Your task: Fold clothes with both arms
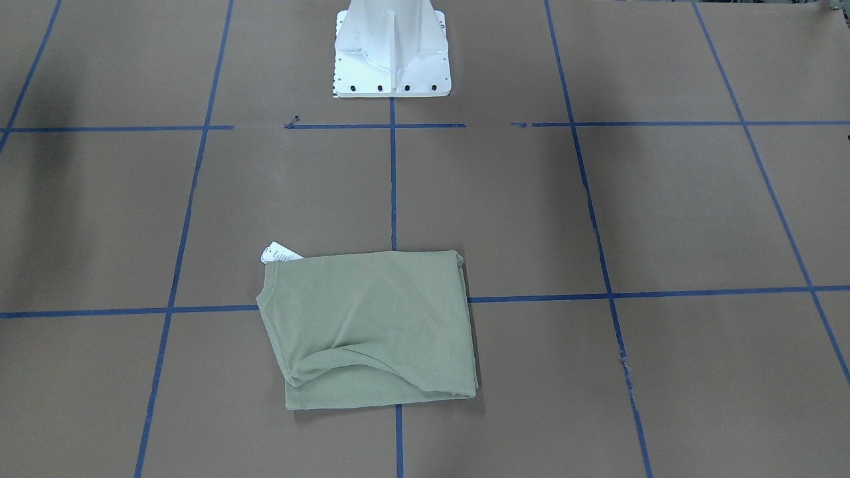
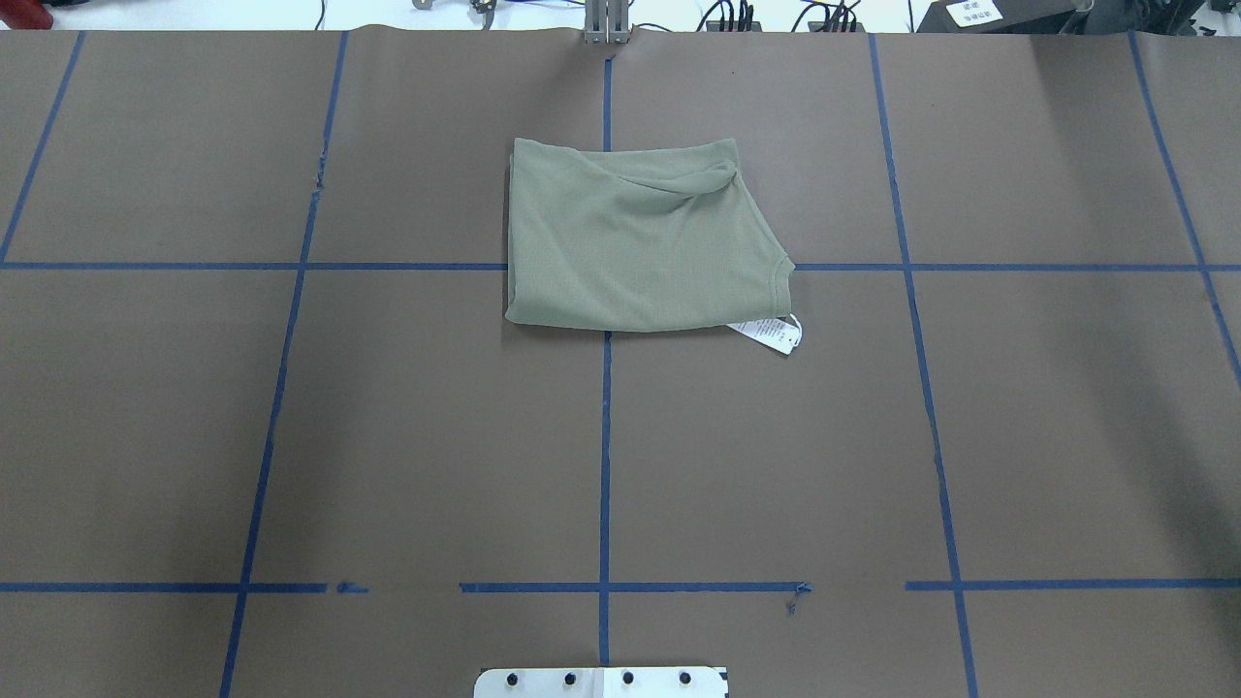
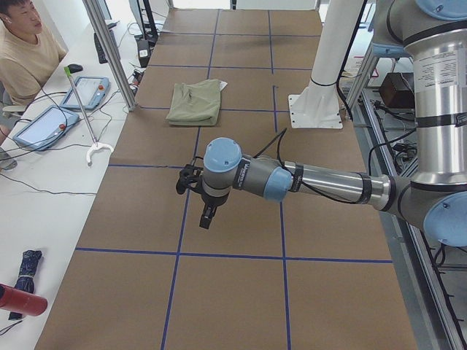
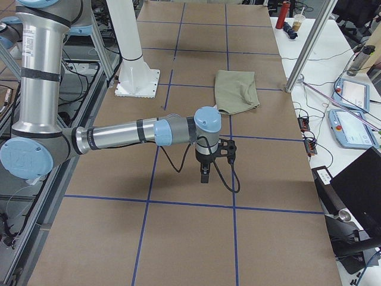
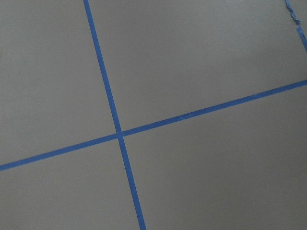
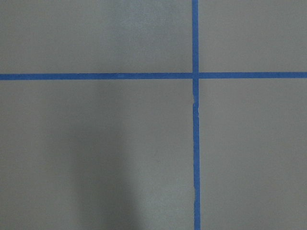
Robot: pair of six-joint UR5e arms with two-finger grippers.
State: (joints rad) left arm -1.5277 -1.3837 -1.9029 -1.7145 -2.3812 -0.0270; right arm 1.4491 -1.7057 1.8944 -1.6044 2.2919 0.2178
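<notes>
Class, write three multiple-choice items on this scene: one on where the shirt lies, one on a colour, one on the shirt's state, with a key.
1. The shirt lies: A on the white base; B across the central tape line; C at a table corner.
2. The tape is: A red; B yellow; C blue.
3. The shirt is: A spread out flat; B folded; C held in a gripper.
Key: B, the line runs under it; C, blue in every view; B, a compact rectangle with no sleeves out.
</notes>
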